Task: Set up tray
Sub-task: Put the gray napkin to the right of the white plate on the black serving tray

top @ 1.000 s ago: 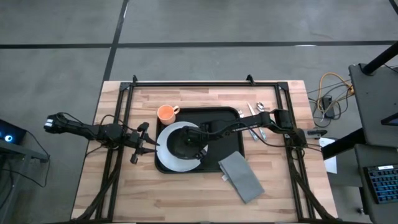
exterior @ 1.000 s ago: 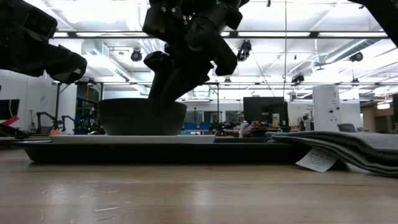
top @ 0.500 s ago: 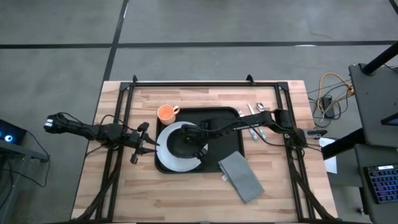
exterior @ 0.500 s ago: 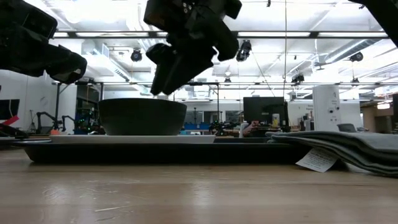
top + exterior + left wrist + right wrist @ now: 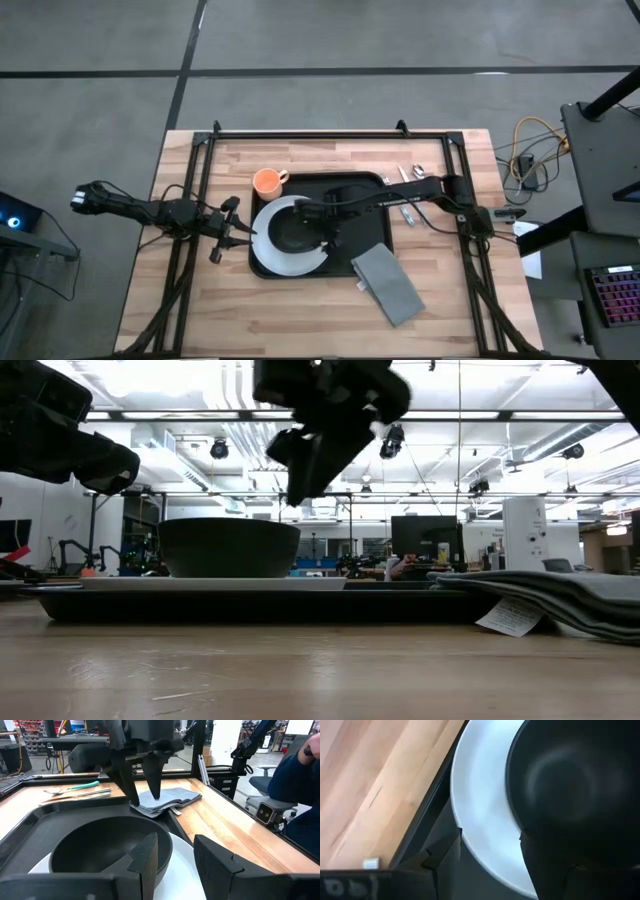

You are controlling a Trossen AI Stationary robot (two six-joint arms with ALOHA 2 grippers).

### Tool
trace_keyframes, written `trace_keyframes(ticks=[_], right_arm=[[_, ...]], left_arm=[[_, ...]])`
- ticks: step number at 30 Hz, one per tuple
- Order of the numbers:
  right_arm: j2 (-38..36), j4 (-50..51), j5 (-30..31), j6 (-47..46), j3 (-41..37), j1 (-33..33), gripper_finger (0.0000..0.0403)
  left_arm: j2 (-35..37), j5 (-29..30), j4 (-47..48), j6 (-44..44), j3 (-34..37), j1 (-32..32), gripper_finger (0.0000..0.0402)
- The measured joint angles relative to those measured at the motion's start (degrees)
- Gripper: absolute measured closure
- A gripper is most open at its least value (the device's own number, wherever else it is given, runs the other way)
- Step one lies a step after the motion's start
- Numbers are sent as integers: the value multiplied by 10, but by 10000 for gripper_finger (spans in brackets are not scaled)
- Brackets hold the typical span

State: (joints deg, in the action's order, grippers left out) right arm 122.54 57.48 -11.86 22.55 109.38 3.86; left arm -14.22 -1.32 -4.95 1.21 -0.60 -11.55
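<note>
The black tray (image 5: 365, 195) lies mid-table. In its left part sits a white plate (image 5: 262, 248), and a black bowl (image 5: 290, 232) stands on that plate. My right gripper (image 5: 325, 213) hangs open above the bowl's right side, fingers pointing down, clear of the rim (image 5: 300, 485). Its wrist view looks down on the bowl (image 5: 570, 780) and the plate (image 5: 480, 800). My left gripper (image 5: 225, 232) waits open, just left of the tray, facing the bowl (image 5: 100, 845).
An orange cup (image 5: 267, 182) stands at the tray's far left corner. Cutlery (image 5: 412, 182) lies on the wood right of the tray. A folded grey napkin (image 5: 388, 283) lies at the tray's near right corner. Bare wood spreads along the near edge.
My right gripper has risen from close over the bowl and drifted toward the table's right. The bowl has stayed on the plate.
</note>
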Motion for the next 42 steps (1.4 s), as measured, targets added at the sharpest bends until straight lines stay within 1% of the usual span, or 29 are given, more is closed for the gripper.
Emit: trace_keyframes(ticks=[6, 13, 19, 25, 27, 29, 33, 39, 42], right_arm=[[-27, 4, 0, -27, -17, 0, 209], [-42, 24, 0, -44, -59, -2, 209], [-62, 16, 3, -64, -84, -2, 209], [-65, 6, 5, -87, -101, -2, 209], [-67, 6, 14, -103, -112, -2, 209], [-73, 6, 38, -129, -127, -1, 209], [-106, -15, 80, -187, -169, -2, 212], [-198, -114, 86, -227, -280, 0, 225], [-248, -159, 86, -267, -337, -1, 232]], left_arm=[[0, 0, 0, 0, 0, 0, 293], [0, 0, 0, 0, 0, 0, 293], [-1, 0, 0, 0, 0, 0, 293], [-7, 0, 0, 0, 0, 0, 293], [-7, 0, 0, 0, 0, 0, 293], [-8, 0, 0, 0, 0, 0, 293], [-8, 0, 0, 0, 0, 0, 293], [-8, 0, 0, 0, 0, 0, 293], [-9, 0, 0, 0, 0, 0, 293]])
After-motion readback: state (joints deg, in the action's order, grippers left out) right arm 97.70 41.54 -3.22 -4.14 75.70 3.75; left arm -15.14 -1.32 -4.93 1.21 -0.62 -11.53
